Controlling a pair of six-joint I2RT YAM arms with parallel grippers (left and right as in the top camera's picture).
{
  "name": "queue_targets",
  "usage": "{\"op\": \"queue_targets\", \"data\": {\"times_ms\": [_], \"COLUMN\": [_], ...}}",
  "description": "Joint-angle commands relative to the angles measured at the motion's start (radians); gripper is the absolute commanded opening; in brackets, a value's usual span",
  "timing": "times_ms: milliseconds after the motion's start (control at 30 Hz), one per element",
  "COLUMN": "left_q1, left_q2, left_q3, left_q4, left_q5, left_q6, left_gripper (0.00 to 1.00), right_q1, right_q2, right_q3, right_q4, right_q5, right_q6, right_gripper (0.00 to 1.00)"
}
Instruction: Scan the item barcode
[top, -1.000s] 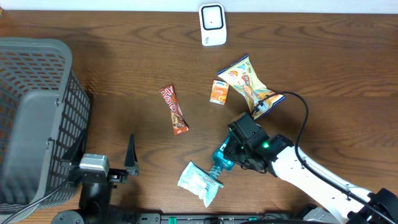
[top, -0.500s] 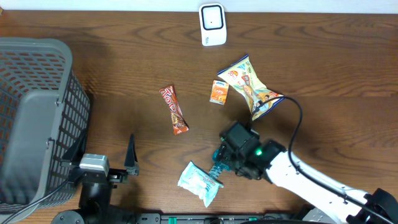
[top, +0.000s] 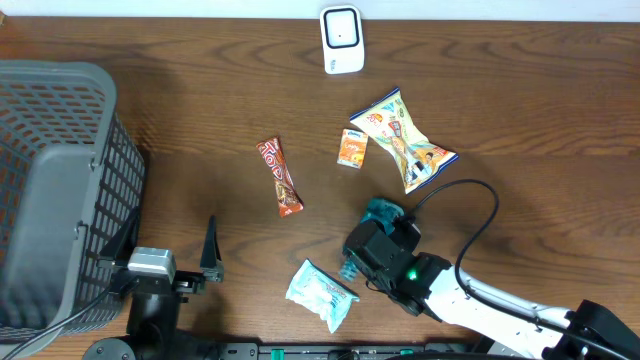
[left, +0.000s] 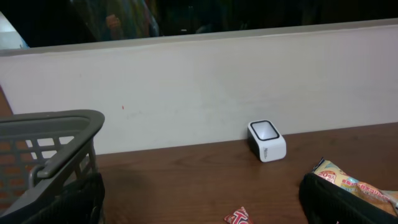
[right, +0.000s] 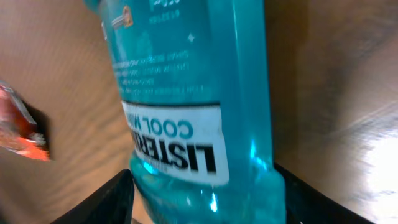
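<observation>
Right fingers (right: 115, 200) straddle the teal mouthwash bottle (right: 199, 93), which sits low-centre on the surface (top: 200, 120), well apart from the scanner (top: 340, 40) at the far edge. They seem to touch both flanks, but the wrist view's too close & blurry to tell if the grip's firm. Left fingers (top: 210, 245) are spread wide, holding nothing. Doing it well: get a snug mid-body hold w/o covering the label, lift past the chip bag (top: 405, 140), face the barcode square to the scanner window, pause.

Grey basket (top: 62, 120) left; red candy bar (top: 280, 177), chip bag (top: 402, 138) mid-table.
</observation>
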Motion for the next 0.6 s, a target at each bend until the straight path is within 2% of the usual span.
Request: {"op": "queue_targets", "data": {"times_ms": [0, 133, 300, 333, 400, 567], "left_q1": [-0.005, -0.005, -0.013, -0.015, -0.016, -0.016], "left_q2": [-0.006, -0.006, -0.006, -0.006, -0.006, -0.006], "left_q3": [0.002, 0.002, 0.002, 0.002, 0.002, 0.002], "left_q4": [0.004, 0.004, 0.004, 0.004, 0.004, 0.004], "left_q5": [-0.01, -0.01, -0.01, -0.01, -0.01, -0.01], "left_q6": [-0.004, -0.004, -0.004, -0.004, -0.004, -0.004], "left_gripper": [1.0, 1.0, 1.0, 1.0, 1.0, 1.0], "right_q1": [0.002, 0.002, 0.002, -0.001, -0.016, -0.06], "right_q2": [0.042, 0.042, 0.032, 0.024, 0.002, -0.055], "right_q3": [-0.053, -0.051, -0.05, -0.049, -0.047, -0.019], "right_q4": [0.009, 0.04, 0.058, 0.058, 0.047, -0.013], "right_q5": [0.06, 0.063, 0.063, 0.059, 0.047, 0.048], "right_q6": [0.035, -0.036, -0.095, -0.108, -0.144, -0.281], "right_gripper": [0.59, 0.37, 0.2, 0.12, 0.02, 0.02]}}
